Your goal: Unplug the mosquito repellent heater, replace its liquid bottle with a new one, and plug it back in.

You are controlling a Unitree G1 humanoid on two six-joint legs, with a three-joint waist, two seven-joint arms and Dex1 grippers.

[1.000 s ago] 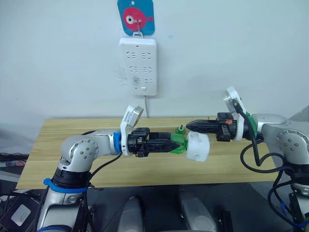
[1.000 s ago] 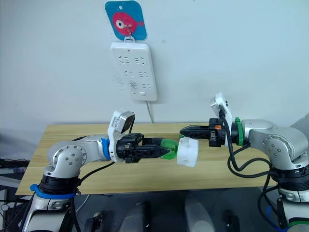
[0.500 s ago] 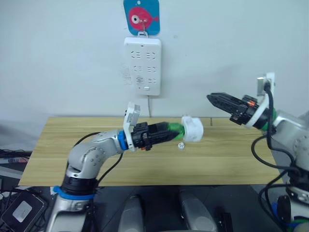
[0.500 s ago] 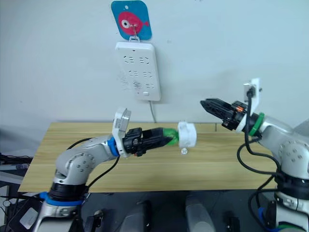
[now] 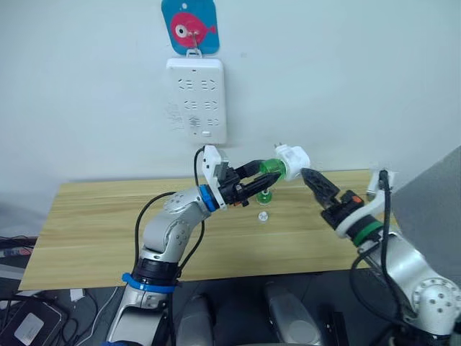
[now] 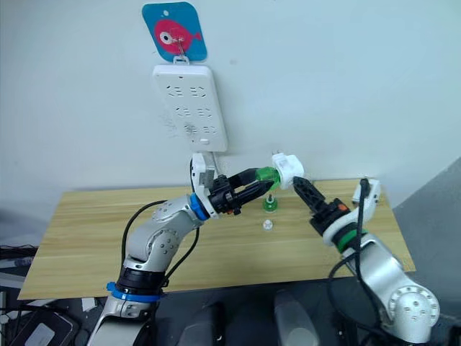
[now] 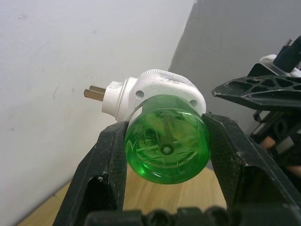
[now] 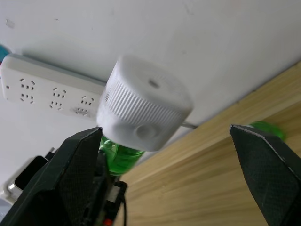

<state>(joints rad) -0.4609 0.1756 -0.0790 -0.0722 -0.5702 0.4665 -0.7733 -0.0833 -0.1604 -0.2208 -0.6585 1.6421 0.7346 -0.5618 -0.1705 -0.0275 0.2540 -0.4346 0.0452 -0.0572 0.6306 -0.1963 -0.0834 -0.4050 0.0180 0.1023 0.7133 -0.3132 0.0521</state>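
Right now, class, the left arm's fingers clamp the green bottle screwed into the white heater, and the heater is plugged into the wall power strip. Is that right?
Not quite. The left gripper does clamp the green bottle in the heater, but the heater is unplugged: the left wrist view shows its prongs bare in the air. The power strip hangs apart.

No words, brands or numbers can be read; the blue wall tag (image 5: 190, 26) carries only a fish picture
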